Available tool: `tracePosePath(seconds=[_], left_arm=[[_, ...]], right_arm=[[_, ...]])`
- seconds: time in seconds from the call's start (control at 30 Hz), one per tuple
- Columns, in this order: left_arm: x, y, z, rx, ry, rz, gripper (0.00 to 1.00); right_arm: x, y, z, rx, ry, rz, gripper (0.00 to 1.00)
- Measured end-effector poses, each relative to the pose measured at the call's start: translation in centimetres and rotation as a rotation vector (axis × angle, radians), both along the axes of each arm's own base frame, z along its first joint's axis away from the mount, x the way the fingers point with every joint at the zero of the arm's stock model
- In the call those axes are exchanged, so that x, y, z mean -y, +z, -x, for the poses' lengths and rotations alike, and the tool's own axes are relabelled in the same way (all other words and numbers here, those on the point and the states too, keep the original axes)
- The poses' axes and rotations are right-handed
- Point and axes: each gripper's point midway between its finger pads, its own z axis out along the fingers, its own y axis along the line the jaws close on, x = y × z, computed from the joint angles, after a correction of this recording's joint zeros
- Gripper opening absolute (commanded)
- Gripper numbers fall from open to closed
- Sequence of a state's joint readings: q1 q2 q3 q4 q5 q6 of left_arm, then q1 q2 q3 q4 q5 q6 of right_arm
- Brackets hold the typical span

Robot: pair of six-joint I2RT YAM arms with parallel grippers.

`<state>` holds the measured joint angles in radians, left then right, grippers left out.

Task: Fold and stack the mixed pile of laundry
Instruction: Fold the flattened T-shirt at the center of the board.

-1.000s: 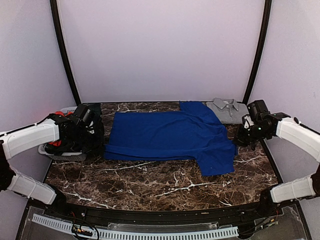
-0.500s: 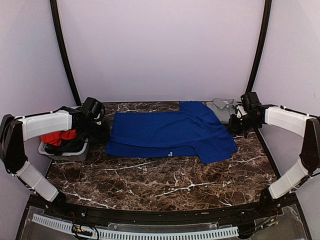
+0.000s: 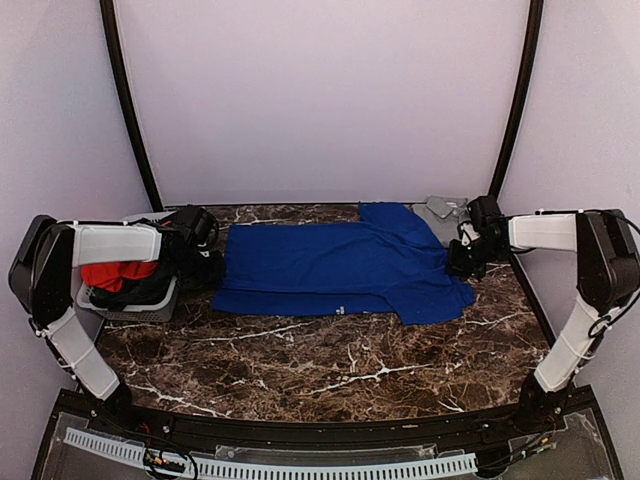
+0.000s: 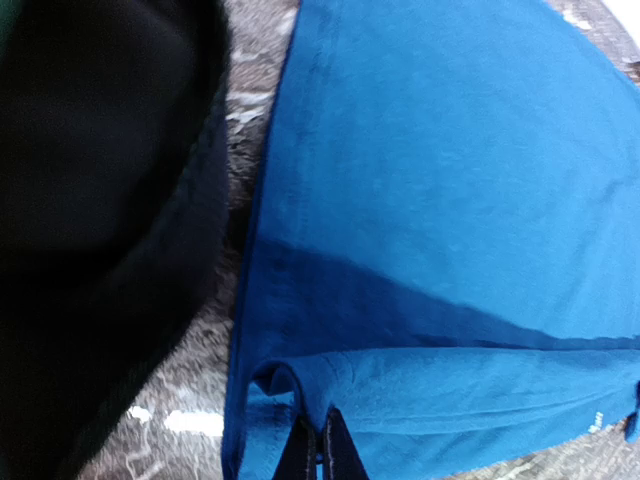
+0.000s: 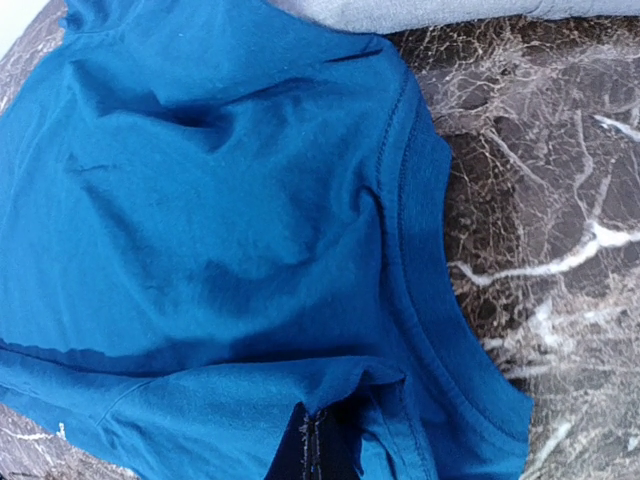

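Note:
The royal-blue T-shirt (image 3: 335,268) lies spread across the marble table (image 3: 330,365), its near strip doubled over onto itself, with a small white print (image 3: 340,308) at the front edge. My left gripper (image 3: 212,268) is at the shirt's left edge, shut on a raised fold of blue cloth (image 4: 330,385). My right gripper (image 3: 458,264) is at the shirt's right end by the collar (image 5: 440,330), shut on a blue fold (image 5: 330,385). A grey shirt (image 3: 447,210) lies at the back right. A red-orange garment (image 3: 108,274) and dark cloth (image 3: 140,290) sit in the basket.
The small grey basket (image 3: 130,312) stands at the table's left edge, just behind my left arm. A blurred black mass (image 4: 100,200) fills the left of the left wrist view. Curved black frame posts (image 3: 125,100) rise at both back corners.
Both grippers have swung inward and toward the back with the T-shirt's near edge. The hanging sleeve part at the front right still lies spread out toward the front, and the shirt is about as wide as before.

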<state>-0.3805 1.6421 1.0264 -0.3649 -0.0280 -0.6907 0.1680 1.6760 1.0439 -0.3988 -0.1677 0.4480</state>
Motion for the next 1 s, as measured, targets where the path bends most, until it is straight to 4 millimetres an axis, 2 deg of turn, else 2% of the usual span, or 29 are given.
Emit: tracePosePath(seconds=[0.2,0.4,0.63,0.7,0.8,0.9,1.0], left_arm=[[-0.5,-2.4,-0.6,-0.038,0.011,-0.037,0.0],[-0.5,-2.6,-1.5,-0.029,0.019,-0.047,0.0],[-0.7,-4.1,-1.6,-0.059,0.017,-0.067,0.01],[-0.6,-4.2,-1.7,-0.058,0.015,-0.068,0.04],[-0.7,-4.3,-1.9,-0.059,0.011,-0.07,0.14],[-0.5,-4.2,-2.3,-0.054,0.001,-0.068,0.22],[-0.2,-4.0,-2.6,-0.048,-0.015,-0.066,0.39]], right_arm=[[-0.1,-0.9,-1.2,-0.006,0.0,0.005,0.0],[-0.3,-0.8,-2.3,0.006,0.003,0.009,0.0],[0.0,-2.5,-2.2,-0.034,-0.001,0.028,0.0],[0.2,-2.9,-2.1,-0.044,-0.005,0.036,0.0],[0.4,-3.1,-2.0,-0.05,-0.01,0.044,0.0],[0.5,-3.2,-2.0,-0.052,-0.005,0.047,0.13],[0.6,-3.1,-1.9,-0.056,-0.004,0.045,0.35]])
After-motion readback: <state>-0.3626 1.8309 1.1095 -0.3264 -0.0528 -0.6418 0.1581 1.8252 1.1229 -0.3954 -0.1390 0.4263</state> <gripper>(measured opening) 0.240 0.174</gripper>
